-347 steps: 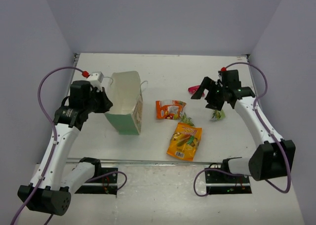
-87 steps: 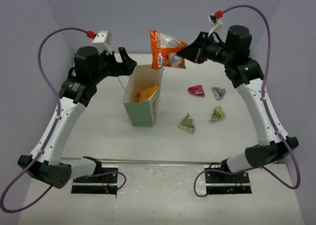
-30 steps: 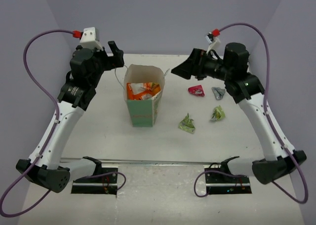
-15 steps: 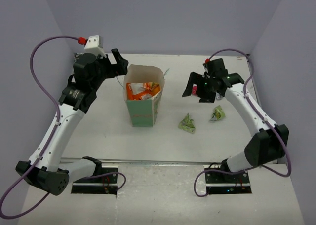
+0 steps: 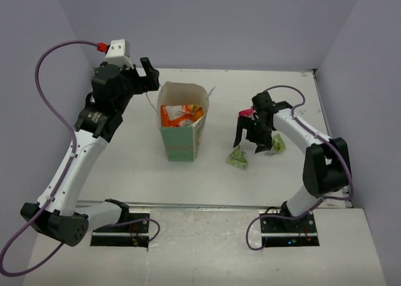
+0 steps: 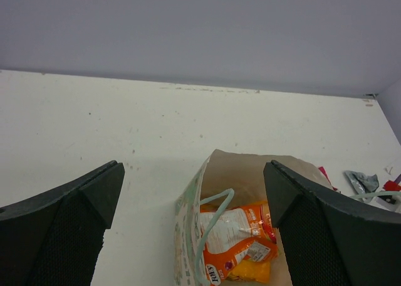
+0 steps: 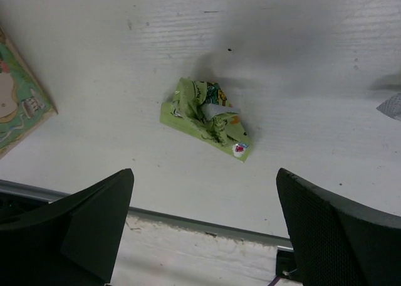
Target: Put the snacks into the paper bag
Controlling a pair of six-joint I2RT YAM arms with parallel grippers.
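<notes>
White tabletop, lilac walls: the right gripper [image 5: 248,142] hung wide open just above a crumpled green foil packet [image 7: 203,120], at 4 o'clock from the boxy mint-green paper bag [image 5: 182,145], which held orange pouches [image 6: 235,239]. At the bag's 11 o'clock, the left gripper [image 6: 192,168] gaped empty.

The left arm [image 5: 69,170] and right arm [image 5: 299,126] have white links, black joints and looping purple cables [image 5: 37,69].

left gripper [image 5: 150,75] high, right gripper [image 5: 249,141] low, jaws spread
</notes>
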